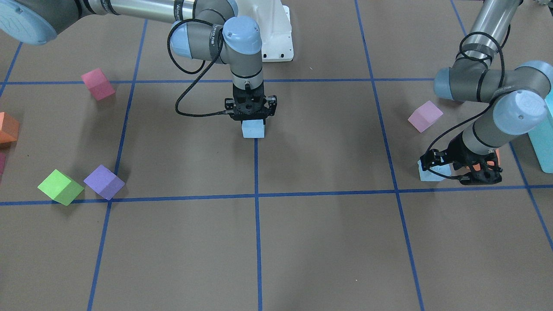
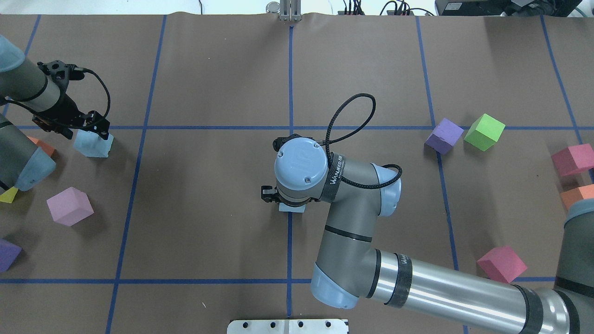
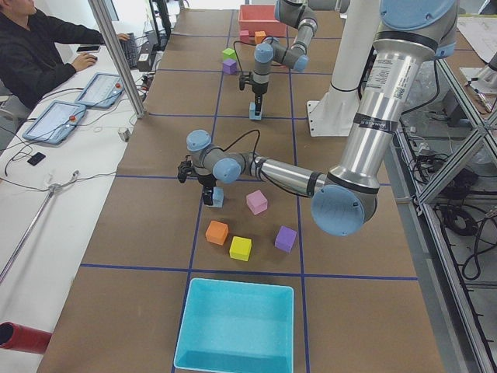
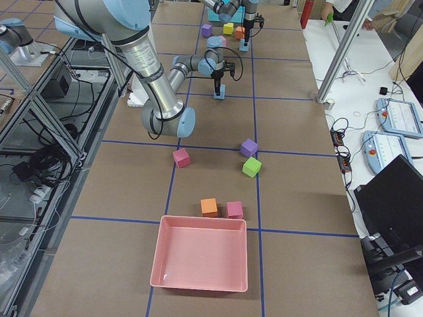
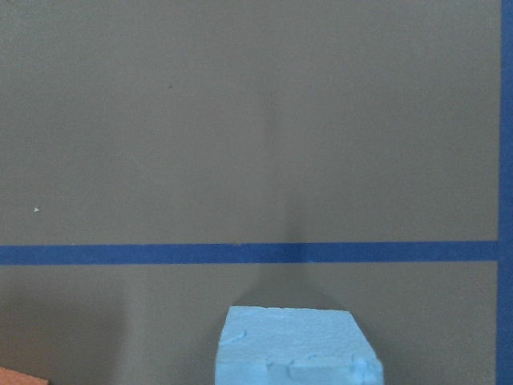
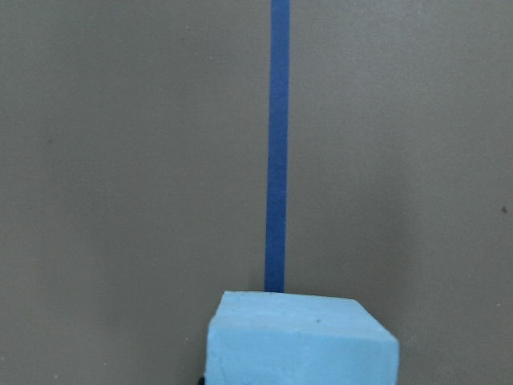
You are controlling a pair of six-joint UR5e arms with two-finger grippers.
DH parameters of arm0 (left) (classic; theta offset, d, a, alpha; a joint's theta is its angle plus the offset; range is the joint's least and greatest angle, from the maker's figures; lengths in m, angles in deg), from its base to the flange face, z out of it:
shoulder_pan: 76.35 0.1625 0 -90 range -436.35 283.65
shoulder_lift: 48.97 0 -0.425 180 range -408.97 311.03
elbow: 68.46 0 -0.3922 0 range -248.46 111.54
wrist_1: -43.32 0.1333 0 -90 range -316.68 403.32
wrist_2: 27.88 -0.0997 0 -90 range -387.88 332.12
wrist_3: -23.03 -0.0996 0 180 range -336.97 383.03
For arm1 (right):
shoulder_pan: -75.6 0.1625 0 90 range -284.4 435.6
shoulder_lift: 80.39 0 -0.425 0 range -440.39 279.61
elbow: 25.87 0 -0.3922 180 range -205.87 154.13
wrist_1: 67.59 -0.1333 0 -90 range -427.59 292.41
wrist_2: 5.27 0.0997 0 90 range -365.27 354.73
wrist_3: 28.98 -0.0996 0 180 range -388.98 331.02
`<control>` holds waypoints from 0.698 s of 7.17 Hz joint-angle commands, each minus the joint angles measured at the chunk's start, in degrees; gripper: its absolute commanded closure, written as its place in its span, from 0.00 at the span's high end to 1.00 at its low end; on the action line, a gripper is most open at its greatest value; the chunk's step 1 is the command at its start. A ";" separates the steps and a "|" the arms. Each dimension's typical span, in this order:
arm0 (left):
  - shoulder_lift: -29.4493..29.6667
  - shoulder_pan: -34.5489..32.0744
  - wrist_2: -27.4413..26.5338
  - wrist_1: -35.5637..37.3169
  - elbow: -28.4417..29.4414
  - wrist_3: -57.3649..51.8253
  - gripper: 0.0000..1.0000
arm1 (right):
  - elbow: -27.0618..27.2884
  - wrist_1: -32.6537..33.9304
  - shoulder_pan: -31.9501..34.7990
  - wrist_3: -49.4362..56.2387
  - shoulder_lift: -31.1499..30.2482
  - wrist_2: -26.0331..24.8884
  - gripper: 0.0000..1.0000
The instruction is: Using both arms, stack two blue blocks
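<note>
One pale blue block rests on the table's middle, on the blue centre line. My right gripper points straight down over it, its fingers opening around the block's top; the block fills the bottom of the right wrist view. The second blue block lies at the table's left side, slightly tilted. My left gripper points straight down over it and is open. This block also shows in the front view and at the bottom of the left wrist view. No fingertips show in the wrist views.
An orange cube lies close beside the left gripper, with a pink-lilac cube and a yellow one nearby. Violet and green cubes lie on the right, with pink cubes. A turquoise bin stands at the left end.
</note>
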 commanded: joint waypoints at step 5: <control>0.14 1.77 0.09 -0.09 1.10 2.20 0.59 | 0.31 -0.04 -0.02 0.07 -0.10 0.38 1.00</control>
